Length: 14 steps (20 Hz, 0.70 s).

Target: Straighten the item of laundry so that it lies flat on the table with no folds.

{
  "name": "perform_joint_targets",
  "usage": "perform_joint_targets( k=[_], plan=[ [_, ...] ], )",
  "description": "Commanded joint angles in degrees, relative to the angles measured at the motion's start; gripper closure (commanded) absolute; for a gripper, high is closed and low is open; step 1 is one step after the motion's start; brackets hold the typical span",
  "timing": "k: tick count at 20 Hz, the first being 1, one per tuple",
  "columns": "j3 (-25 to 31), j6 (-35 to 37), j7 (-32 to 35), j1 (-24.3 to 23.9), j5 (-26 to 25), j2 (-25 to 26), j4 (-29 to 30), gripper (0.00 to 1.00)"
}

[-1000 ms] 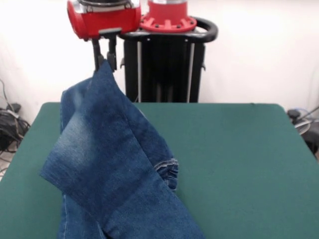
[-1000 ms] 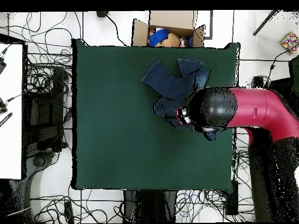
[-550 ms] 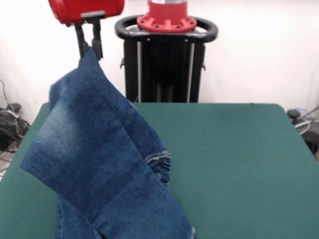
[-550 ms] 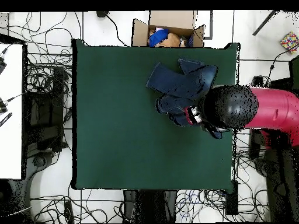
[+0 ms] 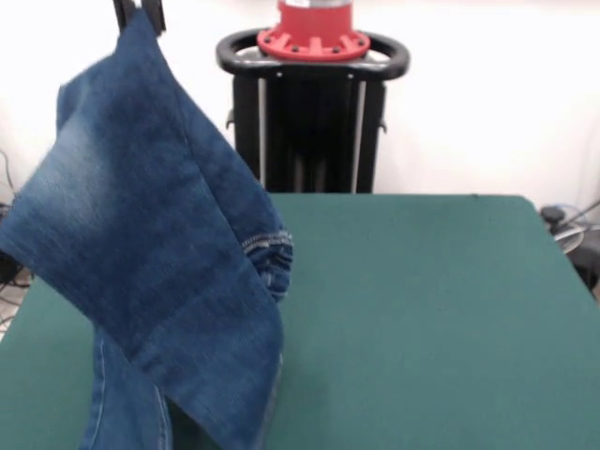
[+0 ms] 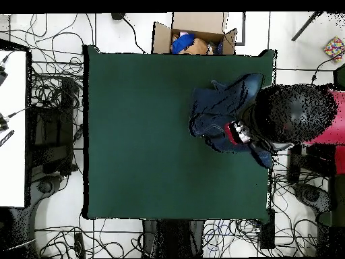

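Higher and further sideways now, the tool [image 5: 139, 11] stays clamped on the jeans [image 5: 141, 253], lifting them above the table [image 5: 422, 309].

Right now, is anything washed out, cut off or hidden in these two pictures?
Front view: the wall behind is very bright, and the hand is cropped at the top edge, so its grip barely shows; the jeans run off the bottom. Overhead view: the arm covers part of the jeans; the table looks evenly lit.
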Motion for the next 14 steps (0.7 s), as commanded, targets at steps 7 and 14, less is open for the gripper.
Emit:
perform_joint_targets(
  k=[7,14],
  plan=[
    [3.69,5.88,-6.94,1.80,6.53,-5.77,-3.15,1.00],
    [2.63,-3.69,-3.41,2.61,5.96,-4.15,3.47,1.00]
  ],
)
